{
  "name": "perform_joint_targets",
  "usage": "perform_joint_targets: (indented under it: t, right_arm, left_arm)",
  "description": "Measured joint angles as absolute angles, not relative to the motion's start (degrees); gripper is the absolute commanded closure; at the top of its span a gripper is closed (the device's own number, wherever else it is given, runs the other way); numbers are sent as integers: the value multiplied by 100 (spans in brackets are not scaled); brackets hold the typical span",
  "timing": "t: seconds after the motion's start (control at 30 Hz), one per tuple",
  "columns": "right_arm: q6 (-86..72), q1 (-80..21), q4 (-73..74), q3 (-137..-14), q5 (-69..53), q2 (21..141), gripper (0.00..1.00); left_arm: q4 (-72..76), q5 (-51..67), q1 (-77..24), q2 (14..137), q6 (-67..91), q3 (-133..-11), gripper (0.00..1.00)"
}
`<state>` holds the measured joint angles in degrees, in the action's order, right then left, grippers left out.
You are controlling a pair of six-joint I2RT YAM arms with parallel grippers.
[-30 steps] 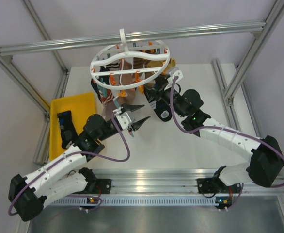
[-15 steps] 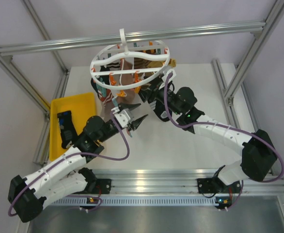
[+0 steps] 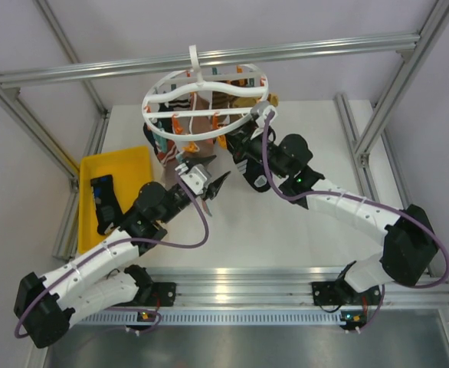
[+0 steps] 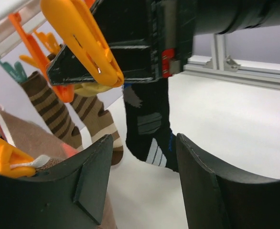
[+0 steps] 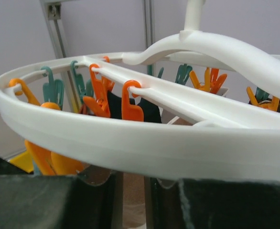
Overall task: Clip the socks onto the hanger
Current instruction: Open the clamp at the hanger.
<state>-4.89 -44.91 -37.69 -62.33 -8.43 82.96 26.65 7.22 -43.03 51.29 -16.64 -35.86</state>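
Overhead and wrist views show two robot arms at a white worktop (image 3: pixel 286 238), working beneath a round white hanger (image 5: pixel 130 143) hung with socks. Nearest, the left hand (image 4: pixel 145 143) reaches in from the lower left with its fingers spread and nothing between them. It points up toward the hanging socks, probably ready to steady or lift one. To its left, a yellow tray (image 3: pixel 129 162) sits at the worktop's edge holding a dark item (image 3: pixel 100 201), perhaps a sock waiting its turn. Just beyond the left hand, the right hand (image 5: pixel 130 177) is raised to the hanger's near rim, its fingers drawn nearly together right under the ring. An orange clip (image 4: pixel 78 33) lies against it, but it is unclear whether the hand pinches that clip. A black sock (image 4: pixel 147 119) with pale patches hangs below this hand, and two brown-and-cream striped socks (image 4: pixel 51 112) hang from clips beside it. The hanger appears to hang by its hook from a metal bar (image 3: pixel 324 44) at the back, so a push would likely swing it. Space is tight between the two hands and among the crowded clips, while open worktop lies to the right and front.
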Motion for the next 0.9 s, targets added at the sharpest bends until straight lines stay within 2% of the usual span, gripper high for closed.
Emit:
perform_joint_targets:
  t: [0.07, 0.5, 0.9]
  right_arm:
    - [-517, -4512, -3647, -6235, -902, 8232, 100]
    - [-790, -4595, -2576, -6624, -923, 7996, 100]
    - [-1153, -4648, -2012, -7024, -919, 7996, 100]
  left_arm:
    - [2700, 493, -4303, 5277, -1664, -3621, 39]
    - [3048, -681, -4300, 5527, -1411, -4007, 46]
    - [3400, -766, -4049, 5660, -1337, -4224, 51]
